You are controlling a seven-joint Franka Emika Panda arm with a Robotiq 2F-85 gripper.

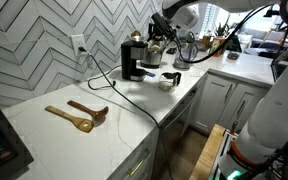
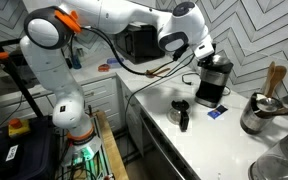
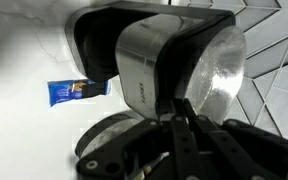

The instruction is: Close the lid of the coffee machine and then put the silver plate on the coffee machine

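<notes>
The black and steel coffee machine [image 1: 134,62] stands by the back wall, and it shows in both exterior views [image 2: 212,88]. Its lid is down and hidden under the silver plate [image 3: 210,72], which lies flat on the machine's top [image 3: 134,60]. The plate shows as a shiny rim in an exterior view [image 2: 216,66]. My gripper [image 3: 178,104] hangs just above the machine [image 1: 156,42], its two fingers pressed close together on the plate's near rim.
A glass carafe [image 2: 181,112] stands on the counter in front of the machine. A blue packet [image 3: 78,91] lies beside it. Two wooden spoons [image 1: 79,115] lie on the counter. A pot with utensils [image 2: 264,105] stands nearby.
</notes>
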